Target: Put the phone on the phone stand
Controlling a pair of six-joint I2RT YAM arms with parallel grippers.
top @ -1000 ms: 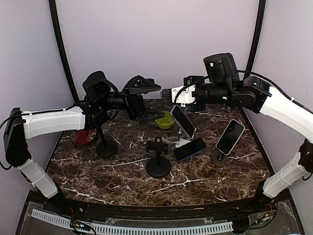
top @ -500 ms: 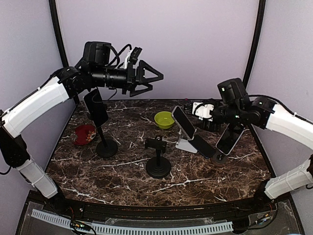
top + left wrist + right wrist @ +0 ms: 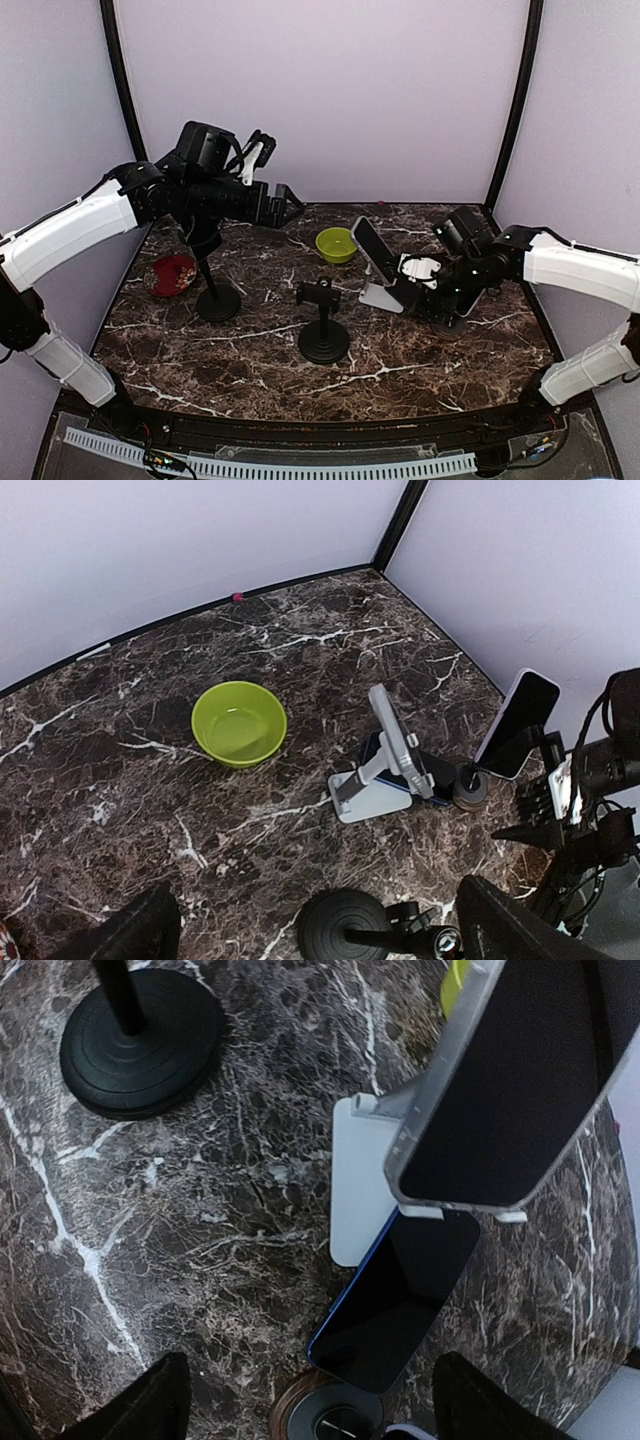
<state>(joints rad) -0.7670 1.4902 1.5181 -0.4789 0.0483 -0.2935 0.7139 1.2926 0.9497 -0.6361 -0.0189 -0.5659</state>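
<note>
A blue-edged phone [image 3: 400,1300] lies screen up on the marble. Its far end is tucked under the white stand [image 3: 360,1175], and its near end overlaps a round base [image 3: 330,1415]. That white stand carries a clear-cased phone [image 3: 372,250]. My right gripper [image 3: 315,1410] hangs open low over the blue phone [image 3: 405,296], a finger on each side, holding nothing. An empty black clamp stand [image 3: 323,325] is at table centre. My left gripper [image 3: 275,200] is open, high above the back left.
A green bowl [image 3: 336,245] sits at the back centre and a red bowl [image 3: 173,275] at the left. A black stand [image 3: 215,300] at the left holds a dark phone. On the round base at the right, another phone [image 3: 517,723] stands propped beside my right arm.
My right arm has dropped from high at the back to just over the blue phone, and its jaws have opened. The blue phone has shifted right. The left arm swung left and a little down.
</note>
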